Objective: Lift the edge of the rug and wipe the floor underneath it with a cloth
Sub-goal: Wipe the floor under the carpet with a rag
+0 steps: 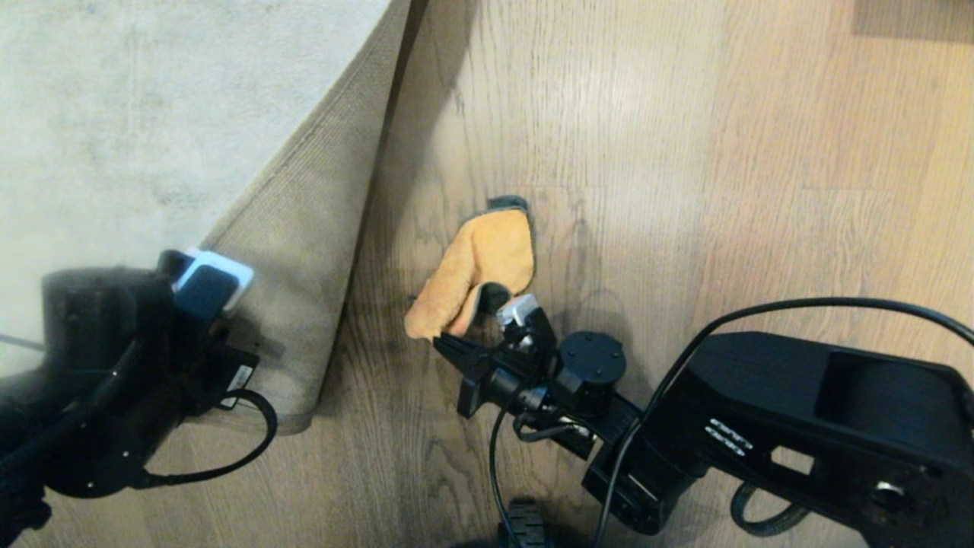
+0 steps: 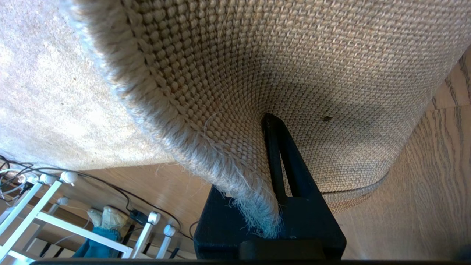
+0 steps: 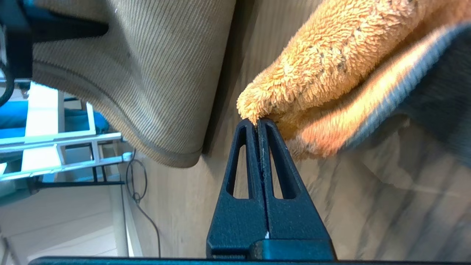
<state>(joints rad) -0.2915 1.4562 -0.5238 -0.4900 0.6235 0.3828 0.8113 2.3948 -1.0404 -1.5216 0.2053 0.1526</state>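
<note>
Rug edge: the rug edge (image 1: 304, 228) is folded back over the pale grey, mottled pile of the rug (image 1: 152, 99), so a long triangular flap of tan woven-mesh backing faces up. The flap narrows toward the top of the head view and widens toward the robot, its fold line running diagonally from upper right down to lower left.
Rug texture: in the left wrist view the backing is a coarse basket-like weave, and the cut edge is frayed into loose pale fibres (image 2: 254, 217).
Left end effector: the left end effector (image 1: 205, 285) is clamped on the lifted rug edge at the wide end of the flap; one black finger (image 2: 283, 162) presses against the backing, and the rug passes between the fingers.
Cloth: the cloth (image 1: 479, 266) lies on the floor just right of the lifted flap, apart from it. It is a fluffy mustard-orange microfibre piece, folded, with a dark grey reverse and dark trim showing at its far end. Its long axis runs from the near left up to the far right.
Right end effector: the right end effector (image 1: 456, 346) has its black slotted fingers (image 3: 276, 165) pressed together, pinching the near corner of the cloth.
Floor: the floor (image 1: 723, 190) is light brown wood plank with dark grain lines, bare beside the folded rug.
Background: a white frame (image 2: 36, 206) and dark cables (image 3: 140, 191) stand beyond the rug.
</note>
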